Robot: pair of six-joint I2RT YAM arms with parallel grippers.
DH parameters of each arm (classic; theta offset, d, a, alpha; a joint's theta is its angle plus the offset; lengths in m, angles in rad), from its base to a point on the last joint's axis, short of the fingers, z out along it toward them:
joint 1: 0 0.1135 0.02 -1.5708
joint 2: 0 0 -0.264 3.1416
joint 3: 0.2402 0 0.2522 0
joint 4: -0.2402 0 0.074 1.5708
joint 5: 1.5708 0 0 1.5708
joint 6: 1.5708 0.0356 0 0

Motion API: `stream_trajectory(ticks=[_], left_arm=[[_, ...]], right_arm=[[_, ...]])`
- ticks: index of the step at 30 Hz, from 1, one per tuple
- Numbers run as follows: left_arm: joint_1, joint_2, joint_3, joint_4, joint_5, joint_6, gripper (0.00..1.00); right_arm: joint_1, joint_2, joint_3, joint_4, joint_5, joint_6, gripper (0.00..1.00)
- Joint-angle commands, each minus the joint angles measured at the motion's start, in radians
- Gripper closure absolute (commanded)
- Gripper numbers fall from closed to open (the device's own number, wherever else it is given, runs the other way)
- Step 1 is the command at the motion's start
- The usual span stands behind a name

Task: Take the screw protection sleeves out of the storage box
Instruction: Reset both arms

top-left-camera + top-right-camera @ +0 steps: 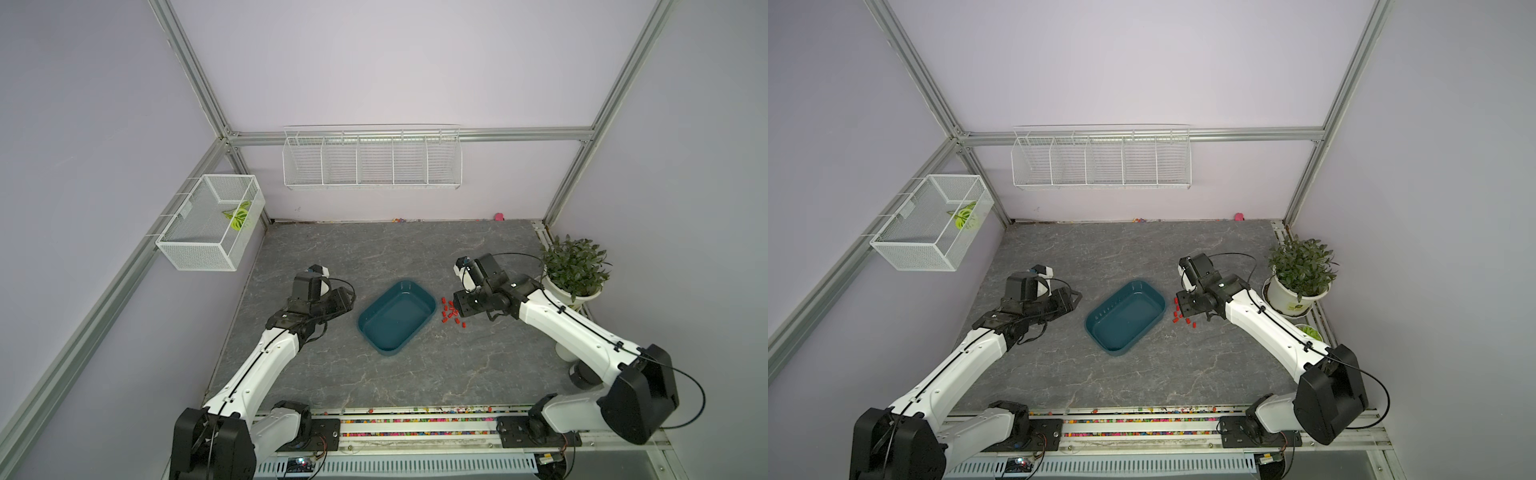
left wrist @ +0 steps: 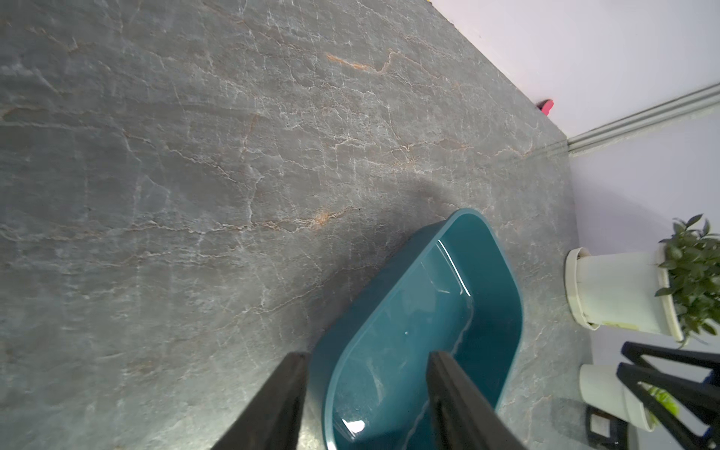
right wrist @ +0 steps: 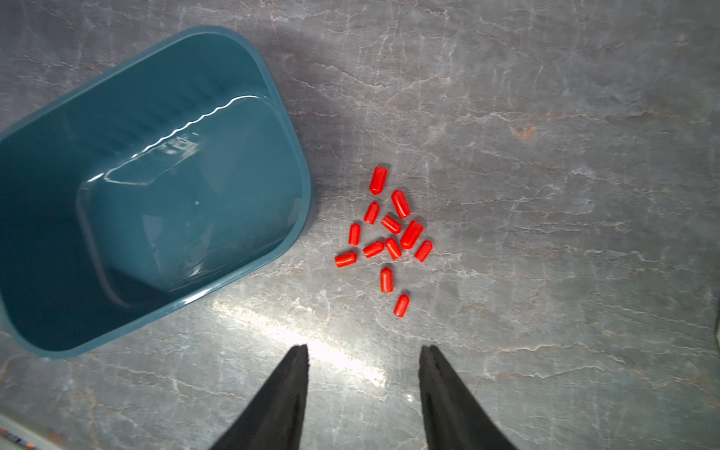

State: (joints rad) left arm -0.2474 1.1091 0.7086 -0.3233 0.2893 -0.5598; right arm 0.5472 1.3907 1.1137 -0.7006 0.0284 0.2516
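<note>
Top views, both: storage box [image 1: 397, 320] empty on table [image 1: 374, 257]; screw protection sleeves [image 1: 453, 311] scattered just beside it. Left wrist: left pincer [image 2: 368, 353] apart, empty, just beside box. Right wrist: right pincer [image 3: 365, 346] apart, empty, near sleeves. I judge them light, smooth, roll-prone; pinch one across its barrel.

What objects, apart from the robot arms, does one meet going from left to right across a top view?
Boxy white wire mesh basket on the side wall → shallow dark teal-blue plastic storage box → small bright red cylindrical screw protection sleeves → green leafy potted plant in a white pot.
</note>
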Motion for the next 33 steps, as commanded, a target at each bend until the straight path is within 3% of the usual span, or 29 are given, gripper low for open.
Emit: stream_trajectory(ticks=[1,15,19,26,31,33], left_arm=[[0.005,0.003,0.01,0.025,-0.003,0.032,0.36],[0.005,-0.108,-0.018,0.158,-0.222,0.183,0.12],[0.005,-0.112,-0.024,0.151,-0.278,0.187,0.11],[0.005,-0.131,-0.087,0.278,-0.353,0.257,0.11],[0.005,-0.119,-0.106,0.358,-0.421,0.294,0.12],[0.005,-0.108,-0.104,0.366,-0.454,0.306,0.12]], right_arm=[[-0.004,-0.036,-0.004,-0.017,-0.034,0.021,0.53],[-0.054,-0.142,0.012,-0.024,0.091,0.011,0.54],[-0.085,-0.146,0.008,-0.02,0.018,0.012,0.52],[-0.111,-0.169,-0.031,0.007,0.065,0.007,0.48],[-0.227,-0.15,-0.05,0.028,0.001,0.027,0.47],[-0.292,-0.133,-0.063,0.045,-0.075,0.03,0.53]])
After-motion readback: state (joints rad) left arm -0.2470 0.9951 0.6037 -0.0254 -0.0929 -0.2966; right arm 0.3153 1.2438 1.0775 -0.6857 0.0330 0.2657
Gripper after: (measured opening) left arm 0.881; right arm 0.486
